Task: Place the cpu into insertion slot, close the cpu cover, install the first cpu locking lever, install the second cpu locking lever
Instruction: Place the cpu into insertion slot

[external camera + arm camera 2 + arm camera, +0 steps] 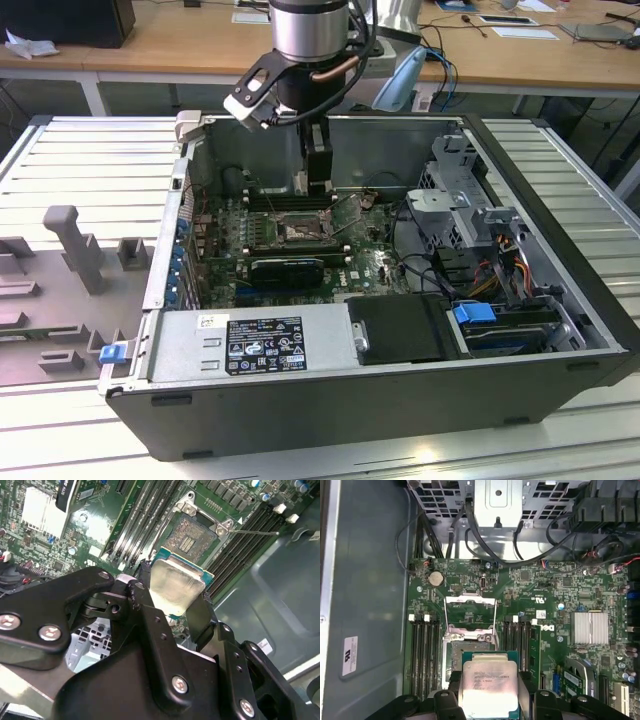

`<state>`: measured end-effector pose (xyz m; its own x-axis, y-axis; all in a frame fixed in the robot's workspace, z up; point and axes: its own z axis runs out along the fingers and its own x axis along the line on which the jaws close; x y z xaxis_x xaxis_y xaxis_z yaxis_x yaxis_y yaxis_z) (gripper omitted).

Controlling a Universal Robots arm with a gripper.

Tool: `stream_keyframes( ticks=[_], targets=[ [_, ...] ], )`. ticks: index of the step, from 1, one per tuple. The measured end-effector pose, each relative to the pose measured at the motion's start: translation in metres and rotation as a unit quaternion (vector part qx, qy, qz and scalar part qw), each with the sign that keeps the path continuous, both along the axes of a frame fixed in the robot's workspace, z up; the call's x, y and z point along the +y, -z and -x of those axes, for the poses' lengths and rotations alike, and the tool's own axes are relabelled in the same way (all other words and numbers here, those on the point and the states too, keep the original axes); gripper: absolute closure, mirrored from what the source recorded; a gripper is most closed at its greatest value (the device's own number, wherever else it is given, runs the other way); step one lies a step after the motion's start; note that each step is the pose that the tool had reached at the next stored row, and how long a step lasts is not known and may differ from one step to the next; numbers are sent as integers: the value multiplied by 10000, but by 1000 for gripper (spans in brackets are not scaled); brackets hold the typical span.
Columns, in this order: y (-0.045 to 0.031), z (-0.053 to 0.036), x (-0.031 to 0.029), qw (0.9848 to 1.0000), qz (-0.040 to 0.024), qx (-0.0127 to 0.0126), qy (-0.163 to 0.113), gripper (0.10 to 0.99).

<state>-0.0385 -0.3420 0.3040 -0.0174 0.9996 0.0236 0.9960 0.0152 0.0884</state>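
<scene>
My gripper (312,186) hangs inside the open computer case, shut on the cpu (490,682), a flat square chip with a silvery top and a green rim. In both wrist views the black fingers (142,594) press on two opposite edges of the cpu (175,587). It hovers a little above the green board, partly over the insertion slot (451,652), whose dark pin field (192,535) lies bare. The cpu cover (470,611) stands flipped open beyond the slot. A thin wire locking lever (255,531) sticks out, unlatched, beside the slot.
Long black memory slots (425,655) flank the socket on both sides. A silver heat sink (590,627), black cables (520,555) and a metal drive cage (470,215) lie around it. The power supply (250,345) and case walls (560,250) enclose the board.
</scene>
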Motion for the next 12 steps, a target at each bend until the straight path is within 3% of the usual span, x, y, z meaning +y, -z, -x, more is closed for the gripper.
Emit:
stream_keyframes(
  ticks=[9, 12],
  targets=[
    [210, 5, 0, 10000, 0, 0, 0, 557],
    [247, 6, 0, 10000, 0, 0, -1, 557]
  ],
)
